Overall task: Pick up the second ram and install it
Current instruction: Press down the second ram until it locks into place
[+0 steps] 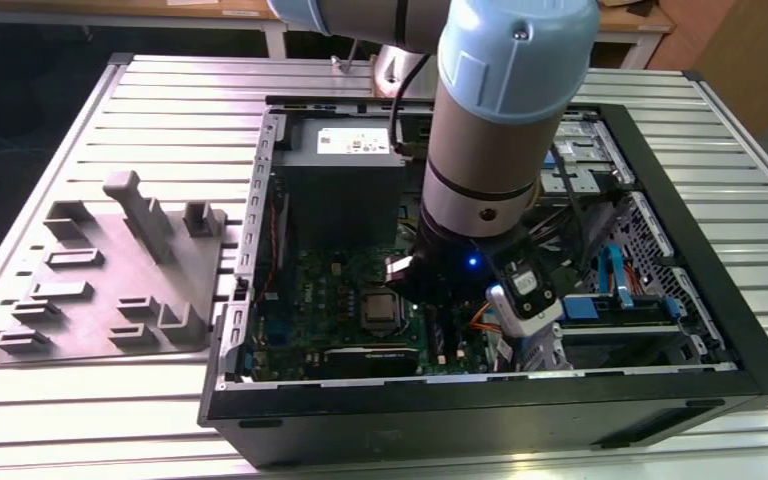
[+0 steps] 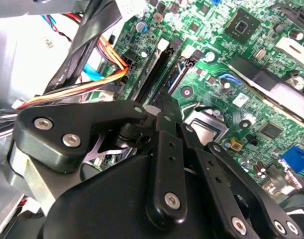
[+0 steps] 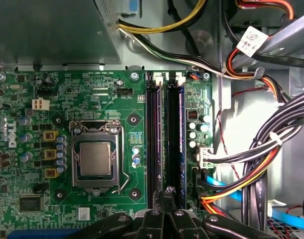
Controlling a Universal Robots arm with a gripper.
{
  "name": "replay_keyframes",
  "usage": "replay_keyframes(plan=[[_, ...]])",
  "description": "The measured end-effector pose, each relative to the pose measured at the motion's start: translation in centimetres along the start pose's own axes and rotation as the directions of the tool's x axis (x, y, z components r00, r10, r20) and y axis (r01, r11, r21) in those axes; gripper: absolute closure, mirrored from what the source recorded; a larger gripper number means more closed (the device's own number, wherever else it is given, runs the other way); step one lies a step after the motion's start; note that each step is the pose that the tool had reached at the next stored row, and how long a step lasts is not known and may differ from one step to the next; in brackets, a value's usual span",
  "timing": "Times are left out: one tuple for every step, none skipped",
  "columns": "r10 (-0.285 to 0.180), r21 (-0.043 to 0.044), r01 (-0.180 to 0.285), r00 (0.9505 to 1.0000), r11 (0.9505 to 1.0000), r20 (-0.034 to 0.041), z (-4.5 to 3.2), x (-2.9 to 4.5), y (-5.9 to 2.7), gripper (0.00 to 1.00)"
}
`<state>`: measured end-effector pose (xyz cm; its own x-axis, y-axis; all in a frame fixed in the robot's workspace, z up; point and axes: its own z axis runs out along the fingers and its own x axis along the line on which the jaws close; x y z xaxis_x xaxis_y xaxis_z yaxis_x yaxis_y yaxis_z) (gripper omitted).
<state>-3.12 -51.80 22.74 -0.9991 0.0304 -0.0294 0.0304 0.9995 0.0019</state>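
In the first wrist view the second ram, a dark stick with a blue edge, stands in the memory slot farther from the processor. In the second wrist view the ram shows a bluish sheen. Beside it lies a long black slot. My gripper is shut, its black fingers meeting tip to tip over the near end of the two slots, with nothing showing between them. The second wrist view has the gripper just above the slots. I cannot tell whether the tips touch the stick.
The open computer case lies on a slatted metal table, with my arm reaching down into it. Bundled cables run beside the slots and the power supply sits beyond the board. A grey parts fixture lies at the exterior view's left.
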Motion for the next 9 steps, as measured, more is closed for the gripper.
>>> replay_keyframes(plan=[[0.0,0.0001,0.0,1.0,1.0,0.0,0.02,0.0,0.0,0.9],[0.0,0.0001,0.0,1.0,1.0,0.0,0.02,0.0,0.0,0.9],[0.0,0.0003,0.0,1.0,1.0,-0.0001,0.01,0.0,-0.01,0.9],[0.0,0.0002,0.0,1.0,1.0,0.0,0.02,0.0,0.0,0.9],[0.0,-0.0001,0.0,1.0,1.0,0.0001,0.06,0.0,0.0,0.9],[0.0,-0.0004,0.0,1.0,1.0,0.0001,0.15,0.0,0.0,0.9],[0.0,-0.0002,0.0,1.0,1.0,0.0001,0.25,0.01,0.0,0.9],[0.0,0.0,0.0,1.0,1.0,0.0,0.33,0.01,0.0,0.9],[0.0,-0.0001,0.0,1.0,1.0,0.0001,0.38,0.01,0.0,0.9]])
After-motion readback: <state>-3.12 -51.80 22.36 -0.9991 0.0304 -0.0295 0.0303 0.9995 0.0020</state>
